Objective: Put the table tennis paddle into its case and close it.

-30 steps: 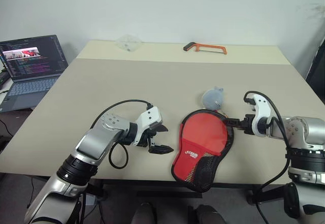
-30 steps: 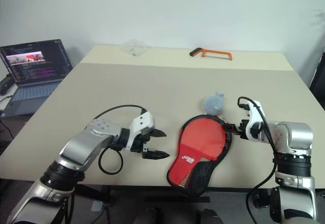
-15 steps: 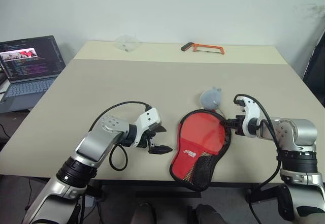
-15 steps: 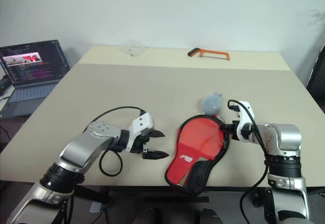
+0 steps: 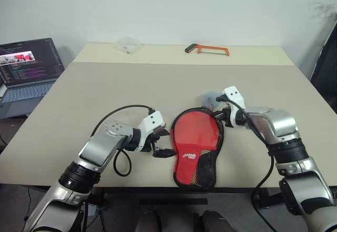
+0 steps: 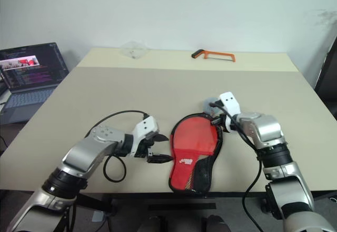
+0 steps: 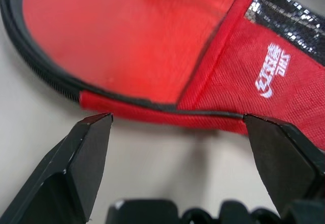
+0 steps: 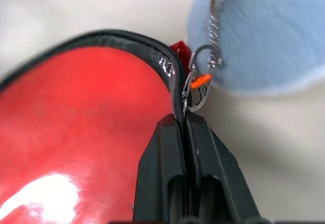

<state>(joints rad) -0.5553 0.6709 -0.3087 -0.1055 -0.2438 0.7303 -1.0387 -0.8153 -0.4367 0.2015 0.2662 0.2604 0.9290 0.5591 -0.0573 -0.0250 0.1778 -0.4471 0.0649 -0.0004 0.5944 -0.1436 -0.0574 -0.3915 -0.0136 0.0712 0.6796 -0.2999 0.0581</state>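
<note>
The case [image 5: 185, 157] lies on the table, black rim around a red cover with a white logo and a mesh panel [image 5: 202, 171]. The table tennis paddle [image 5: 196, 133] rests inside it, its glossy red face up and its handle tucked under the cover. My right gripper [image 5: 217, 117] is shut on the case's black rim at its far right edge, beside a silver clip [image 8: 199, 82] that carries a pale blue plush charm [image 8: 264, 36]. My left gripper [image 5: 166, 143] stands open at the case's left edge, its fingertips [image 7: 94, 132] just outside the rim without touching it.
An open laptop [image 5: 26, 66] sits on a side table at the far left. An orange hacksaw [image 5: 206, 49] and a clear plastic item [image 5: 128, 45] lie along the far edge of the table [image 5: 105, 95]. The case's narrow end reaches the near edge.
My right gripper closed on the case's rim and swung in to the left, turning and dragging the case towards my left gripper. The left gripper stayed put and open.
</note>
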